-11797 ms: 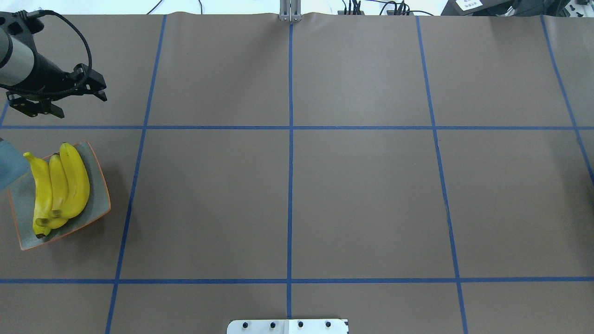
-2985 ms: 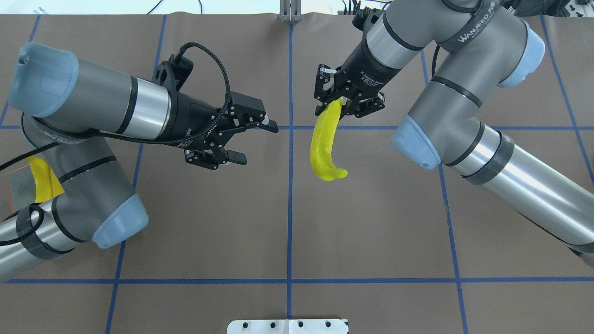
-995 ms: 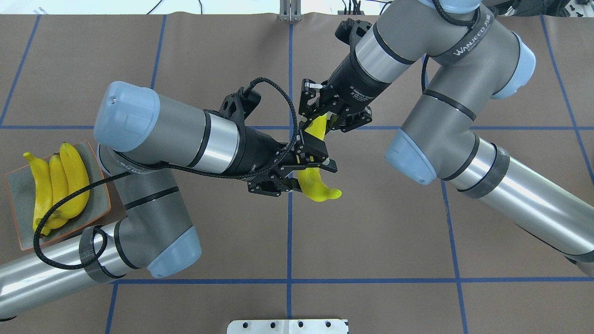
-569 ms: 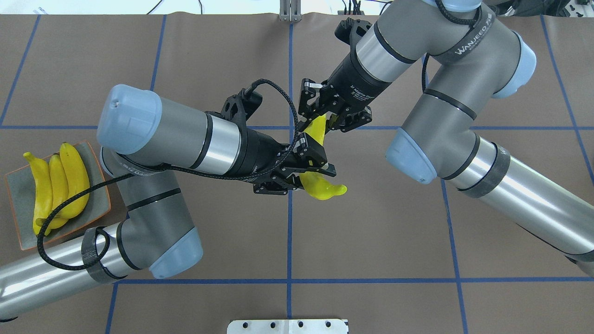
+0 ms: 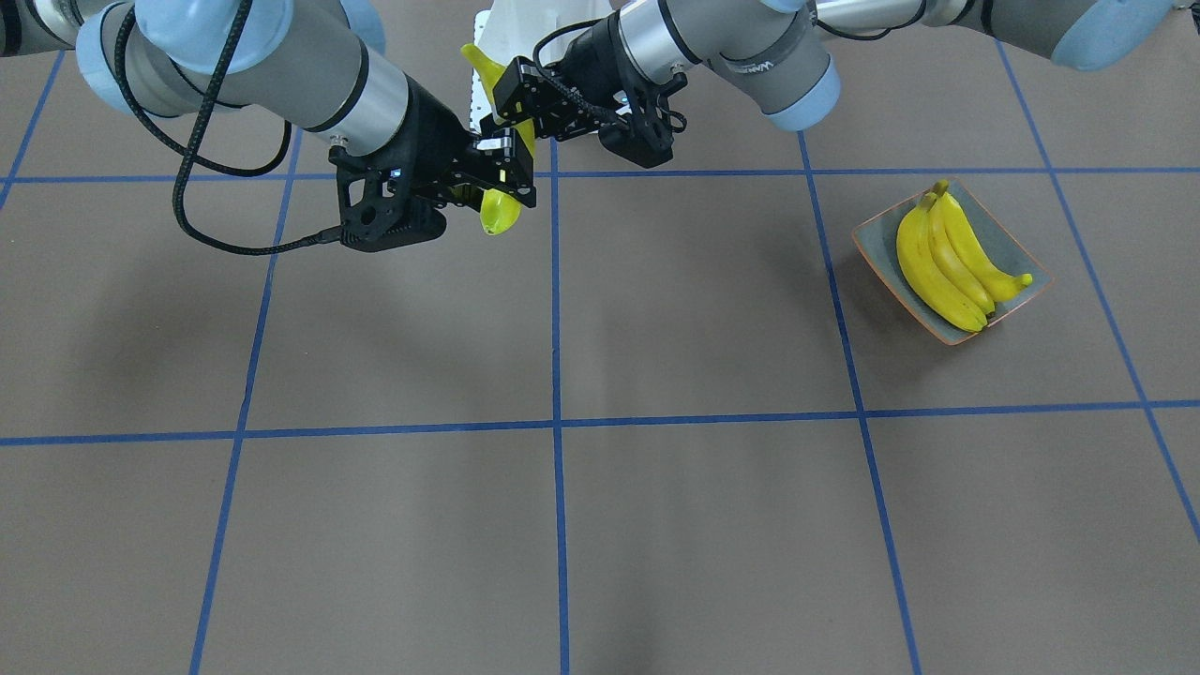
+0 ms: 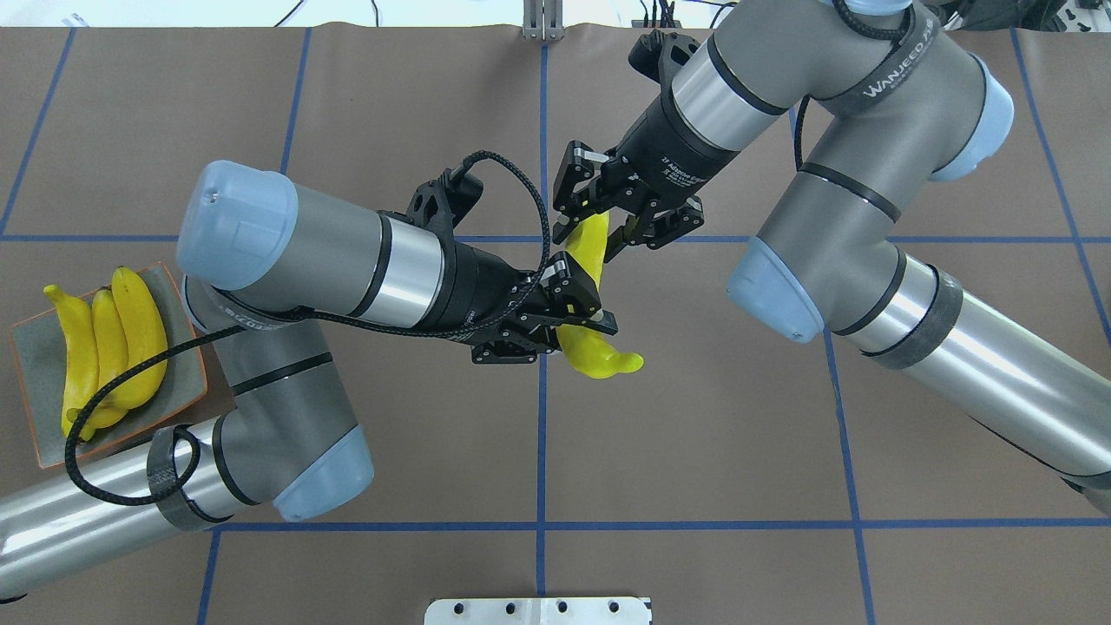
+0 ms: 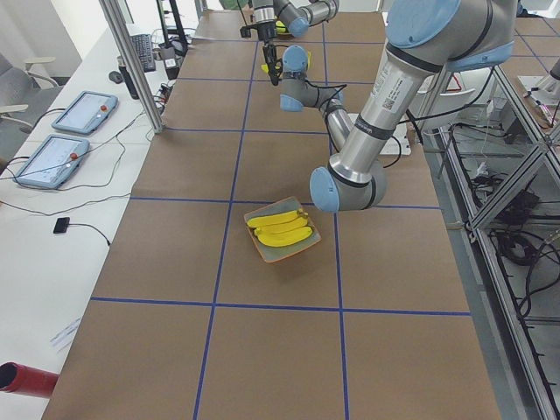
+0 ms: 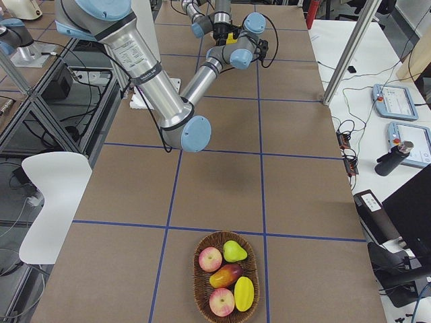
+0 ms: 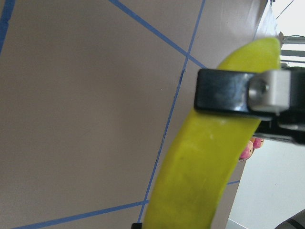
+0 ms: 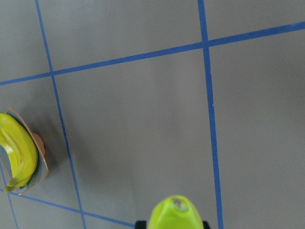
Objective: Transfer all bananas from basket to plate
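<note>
A yellow banana (image 6: 599, 351) hangs in the air over the table's middle. My left gripper (image 6: 573, 334) is shut on its middle; one finger (image 9: 224, 90) presses on it in the left wrist view. My right gripper (image 6: 594, 239) stands open around the banana's far end (image 5: 500, 214), with a small gap at the jaws. The right wrist view shows that tip (image 10: 175, 214) from above. Three bananas (image 6: 113, 347) lie side by side on the grey-green plate (image 6: 39, 347) at the table's left end, also seen from the front (image 5: 937, 262).
A wicker basket (image 8: 199, 282) with apples, a pear and other fruit, no bananas in it, stands at the table's right end. Both arms reach over the table's middle. A white bracket (image 6: 538, 610) sits at the near edge.
My left gripper has closed on the banana's middle. My right gripper has loosened its hold on the far end and drawn back a little, up and to the right.
</note>
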Tool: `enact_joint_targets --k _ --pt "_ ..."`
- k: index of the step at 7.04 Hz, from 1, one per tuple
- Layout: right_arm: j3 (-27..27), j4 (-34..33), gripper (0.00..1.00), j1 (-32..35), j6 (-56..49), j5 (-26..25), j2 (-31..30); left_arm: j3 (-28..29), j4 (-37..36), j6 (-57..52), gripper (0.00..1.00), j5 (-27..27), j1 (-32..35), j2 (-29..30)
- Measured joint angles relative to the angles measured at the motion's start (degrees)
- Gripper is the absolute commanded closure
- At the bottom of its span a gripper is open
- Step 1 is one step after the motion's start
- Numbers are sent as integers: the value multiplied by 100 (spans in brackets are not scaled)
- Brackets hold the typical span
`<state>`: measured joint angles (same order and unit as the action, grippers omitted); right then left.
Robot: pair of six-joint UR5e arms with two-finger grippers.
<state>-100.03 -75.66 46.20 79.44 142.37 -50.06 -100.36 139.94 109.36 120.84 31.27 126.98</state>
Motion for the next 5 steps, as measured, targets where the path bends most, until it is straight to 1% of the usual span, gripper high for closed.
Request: enact_joint_targets --k 3,5 --pt "-54 3 0 29 103 2 15 -7 -1 -10 100 16 14 -54" --pt "-58 -4 0 272 128 7 13 -20 -4 -25 100 39 20 -257"
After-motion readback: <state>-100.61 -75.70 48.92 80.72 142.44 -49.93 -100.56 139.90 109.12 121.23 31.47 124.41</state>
